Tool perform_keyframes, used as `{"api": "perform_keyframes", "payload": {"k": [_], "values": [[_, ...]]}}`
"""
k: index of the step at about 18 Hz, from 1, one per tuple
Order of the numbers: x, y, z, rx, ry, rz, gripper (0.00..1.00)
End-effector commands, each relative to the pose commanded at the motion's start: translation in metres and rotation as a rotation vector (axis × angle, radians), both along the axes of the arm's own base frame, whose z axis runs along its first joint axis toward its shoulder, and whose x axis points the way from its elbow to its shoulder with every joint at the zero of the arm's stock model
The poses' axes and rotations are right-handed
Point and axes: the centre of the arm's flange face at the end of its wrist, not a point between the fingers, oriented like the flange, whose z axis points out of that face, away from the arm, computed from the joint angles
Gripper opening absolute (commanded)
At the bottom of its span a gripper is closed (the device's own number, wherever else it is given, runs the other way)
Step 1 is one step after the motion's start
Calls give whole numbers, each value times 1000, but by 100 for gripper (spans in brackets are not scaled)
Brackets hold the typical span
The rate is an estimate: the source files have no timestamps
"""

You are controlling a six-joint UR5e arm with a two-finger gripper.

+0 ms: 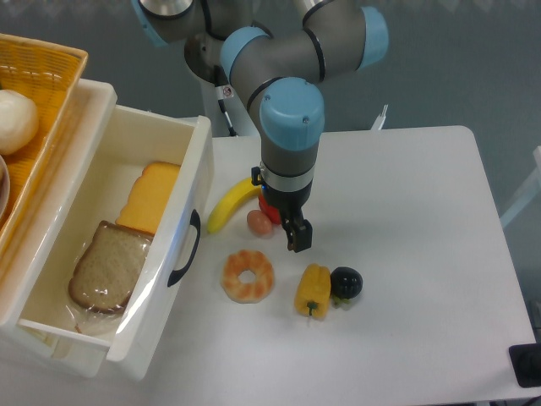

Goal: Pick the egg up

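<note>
One egg (pixel 257 222) sits on the counter (pixel 406 220), long axis roughly left-right, tucked between the single banana (pixel 230 203) and a red pepper (pixel 269 205). Gripper (pixel 292 235) hangs just beside it; its jaws are wide open. One doughnut below.

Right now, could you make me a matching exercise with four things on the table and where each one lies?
Things:
1. egg
2. doughnut
3. banana
4. black ball

Places:
A. touching the yellow pepper's right side
B. nearest the drawer handle
C. between the banana and the gripper
D. in front of the egg, apart from it

Pairs: 1-C, 2-D, 3-B, 4-A
</note>
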Motion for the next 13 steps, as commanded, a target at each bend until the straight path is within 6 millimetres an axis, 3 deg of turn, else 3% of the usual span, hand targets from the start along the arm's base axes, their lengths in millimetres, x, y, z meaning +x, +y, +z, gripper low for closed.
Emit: {"api": "perform_keyframes", "payload": {"k": [5,7,8,9,13], "values": [[10,18,-4,38,7,108,100],[7,24,7,68,9,113,100],[3,39,19,115,-4,114,100],[-1,48,17,117,-33,158,100],[6,52,11,115,-45,136,100]]}}
